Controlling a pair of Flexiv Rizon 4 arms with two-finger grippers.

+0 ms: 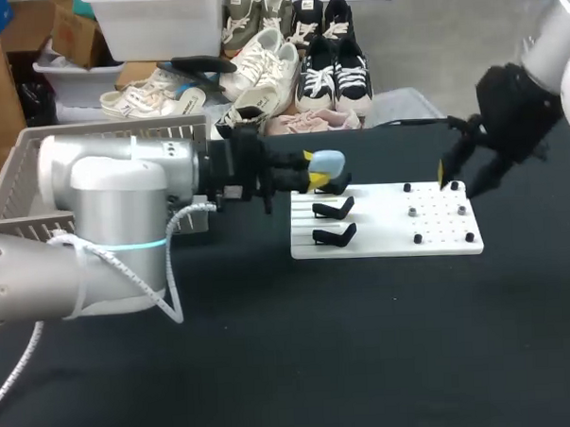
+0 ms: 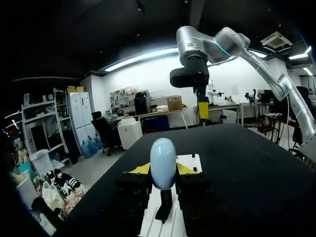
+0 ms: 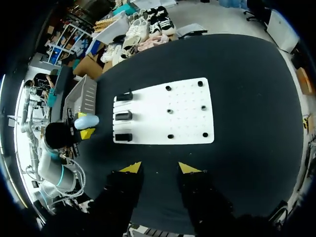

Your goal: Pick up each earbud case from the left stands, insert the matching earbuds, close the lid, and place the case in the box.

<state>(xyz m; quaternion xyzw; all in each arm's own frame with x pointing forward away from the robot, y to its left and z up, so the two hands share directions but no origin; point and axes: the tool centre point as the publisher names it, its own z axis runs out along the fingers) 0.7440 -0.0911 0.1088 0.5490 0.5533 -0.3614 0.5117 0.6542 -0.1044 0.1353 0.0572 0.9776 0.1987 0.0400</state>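
My left gripper (image 1: 313,170) is clamped on the pale blue earbud case (image 1: 327,161), one yellow tip on each side. It holds the case at the white board's (image 1: 438,240) 10 o'clock corner, right over the farthest stand (image 1: 336,185). Two bare black stands (image 1: 334,208) sit toward its 6 o'clock. My right gripper (image 3: 160,168) hangs above the board's 2 o'clock corner, fingers apart.

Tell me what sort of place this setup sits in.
Most likely a robotics lab test bench: a left arm and right arm hang over a black table, a white peg board carries three black stands, and the left gripper holds a pale blue earbud case near a grey basket.
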